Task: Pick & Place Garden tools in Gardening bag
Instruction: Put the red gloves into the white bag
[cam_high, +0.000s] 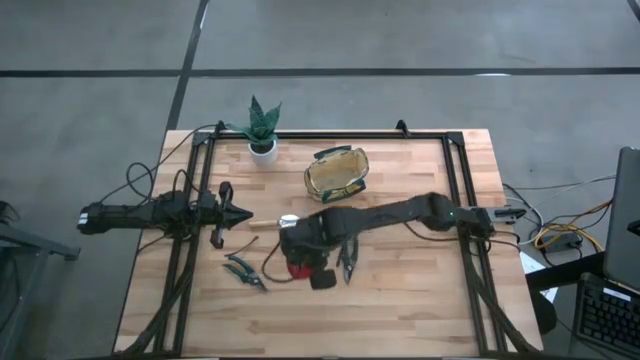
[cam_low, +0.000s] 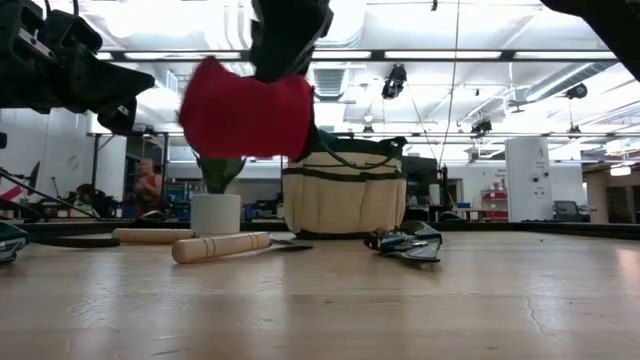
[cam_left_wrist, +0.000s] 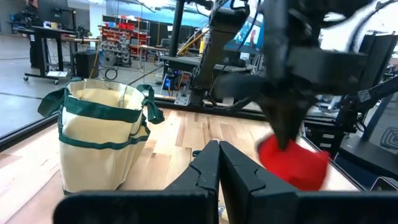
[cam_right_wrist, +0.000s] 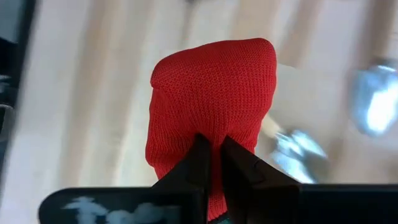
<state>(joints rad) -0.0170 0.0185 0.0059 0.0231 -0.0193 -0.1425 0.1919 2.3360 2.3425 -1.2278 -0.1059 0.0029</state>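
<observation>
My right gripper (cam_high: 301, 250) is over the table's middle, shut on the red soft item (cam_low: 248, 110), a knitted red cloth (cam_right_wrist: 211, 93) lifted above the table. The tan gardening bag (cam_high: 337, 172) with green trim stands upright farther back. One pair of pruning shears (cam_high: 245, 272) lies left of the gripper and another (cam_high: 348, 262) right of it. Two wooden trowel handles (cam_low: 220, 245) lie flat in the low view. My left gripper (cam_high: 243, 213) is shut and empty at the table's left (cam_left_wrist: 217, 165). My right gripper pinches a bunched bit of the red knit (cam_right_wrist: 205, 134) between its two fingers, at the item's upper end. The fingers come from above, pointing down. The item hangs below them (cam_low: 250, 130), lifted clear of the table.
A green plant in a white pot (cam_high: 262, 130) stands at the far edge, left of the bag. A dark metal frame (cam_high: 330, 135) runs round the tabletop. Bare wood lies toward the near edge (cam_high: 400, 310).
</observation>
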